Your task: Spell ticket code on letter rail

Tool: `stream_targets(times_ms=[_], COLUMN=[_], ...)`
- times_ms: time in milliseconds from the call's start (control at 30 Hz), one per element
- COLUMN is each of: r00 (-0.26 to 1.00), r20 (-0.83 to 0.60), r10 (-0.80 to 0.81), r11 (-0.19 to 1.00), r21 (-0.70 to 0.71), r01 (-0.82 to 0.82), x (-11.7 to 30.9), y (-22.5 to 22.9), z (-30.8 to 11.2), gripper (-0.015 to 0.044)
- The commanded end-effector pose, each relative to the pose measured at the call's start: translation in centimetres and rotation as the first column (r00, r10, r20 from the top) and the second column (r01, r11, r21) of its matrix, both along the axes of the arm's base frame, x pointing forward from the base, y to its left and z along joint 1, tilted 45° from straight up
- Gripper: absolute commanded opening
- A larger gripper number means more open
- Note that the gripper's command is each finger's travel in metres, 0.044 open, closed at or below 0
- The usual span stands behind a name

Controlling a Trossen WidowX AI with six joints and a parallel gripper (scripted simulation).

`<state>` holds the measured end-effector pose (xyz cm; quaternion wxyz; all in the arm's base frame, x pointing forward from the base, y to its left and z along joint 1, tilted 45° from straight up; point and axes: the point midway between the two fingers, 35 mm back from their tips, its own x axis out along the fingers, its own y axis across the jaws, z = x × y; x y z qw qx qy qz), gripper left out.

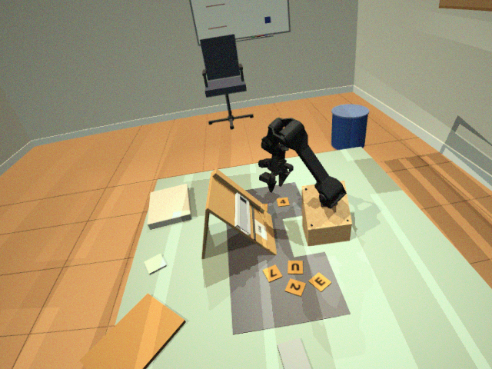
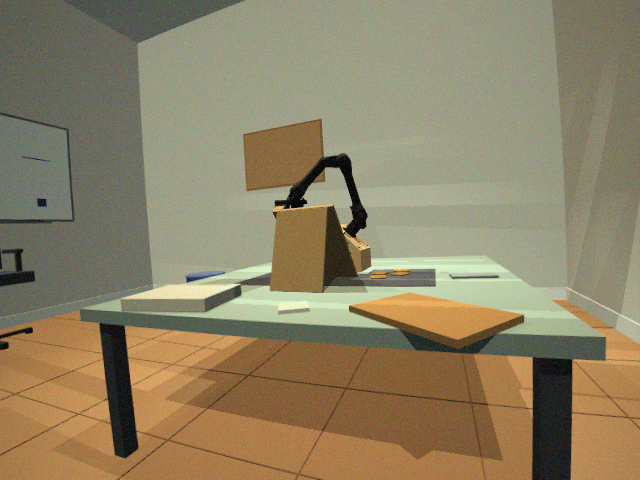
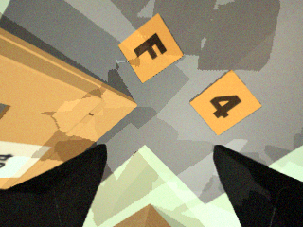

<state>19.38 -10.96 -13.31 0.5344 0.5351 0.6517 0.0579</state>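
Observation:
My gripper [image 1: 276,186] [image 3: 159,150] is open and empty, pointing down above the mat beyond the board's far end. The 4 tile [image 1: 283,201] [image 3: 225,102] and the F tile [image 3: 151,48] lie flat on the mat, ahead of the fingertips in the wrist view. The U tile [image 1: 295,267], 7 tile [image 1: 272,273], 2 tile [image 1: 295,287] and a tile reading E or 3 [image 1: 320,281] lie near the board's other end. The tilted board [image 1: 222,202] [image 3: 71,123] carries a pale rail [image 1: 242,214] with no tile seen in it. The ticket [image 1: 260,229] [image 3: 24,163] is cut off in the wrist view.
The arm's wooden base block [image 1: 329,234] stands beside the grey mat [image 1: 250,314]. A cream slab [image 1: 168,204] [image 2: 170,298], a small pale pad [image 1: 154,264] [image 2: 293,307] and an orange panel [image 1: 138,329] [image 2: 439,315] lie behind the board. A grey slab [image 1: 294,353] lies past the mat.

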Motion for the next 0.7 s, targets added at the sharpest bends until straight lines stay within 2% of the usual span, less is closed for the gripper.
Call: stream_targets(times_ms=[0, 133, 667], r00=[0.775, 0.665, 0.663], r20=[-0.533, -0.618, -0.619], r10=[-0.339, -0.419, -0.421], r11=[0.937, 0.9, 0.9], r21=[-0.122, -0.189, -0.19], r01=[0.326, 0.392, 0.393], x=[-2.0, -2.4, -2.8], y=[1.0, 1.1, 1.3], z=[-7.0, -8.5, -8.4], gripper=[0.034, 0.034, 0.034])
